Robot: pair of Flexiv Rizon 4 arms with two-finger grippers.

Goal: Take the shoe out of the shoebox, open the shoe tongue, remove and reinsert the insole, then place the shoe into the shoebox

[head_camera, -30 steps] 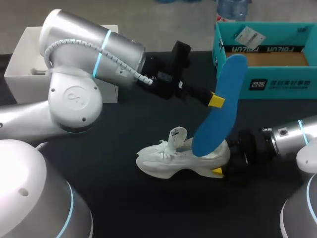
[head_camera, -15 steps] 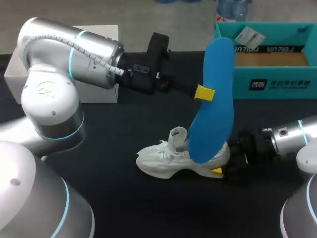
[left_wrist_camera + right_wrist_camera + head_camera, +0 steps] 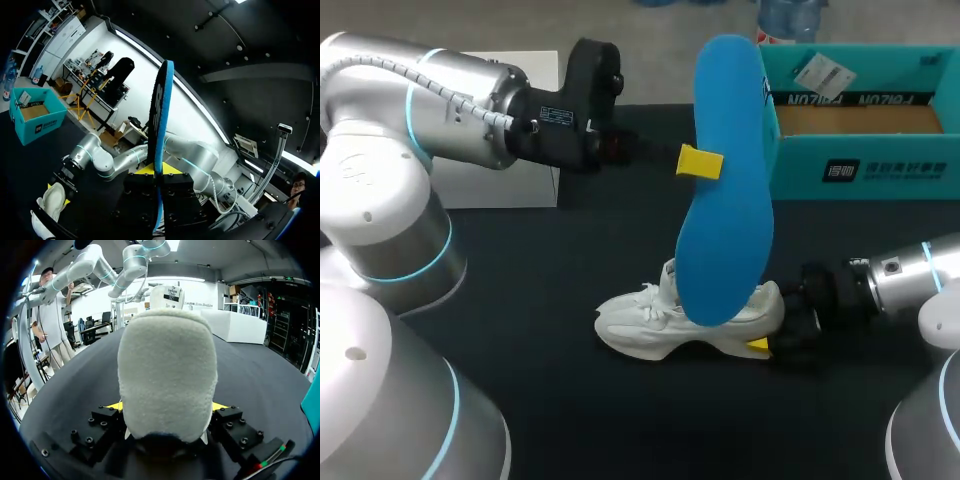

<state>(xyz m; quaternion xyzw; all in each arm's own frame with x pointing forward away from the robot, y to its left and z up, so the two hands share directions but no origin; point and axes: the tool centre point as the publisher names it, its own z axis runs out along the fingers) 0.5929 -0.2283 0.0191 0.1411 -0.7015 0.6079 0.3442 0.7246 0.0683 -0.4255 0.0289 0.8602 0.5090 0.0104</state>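
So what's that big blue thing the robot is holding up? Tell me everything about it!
That's the insole from the shoe. It is bright blue, flat, thin and foot-shaped, rounded at both ends, and looks like soft foam. It stands almost upright in the air. The left gripper pinches its edge a bit above the middle. Its lower end hangs in front of the shoe; I cannot tell whether they touch.
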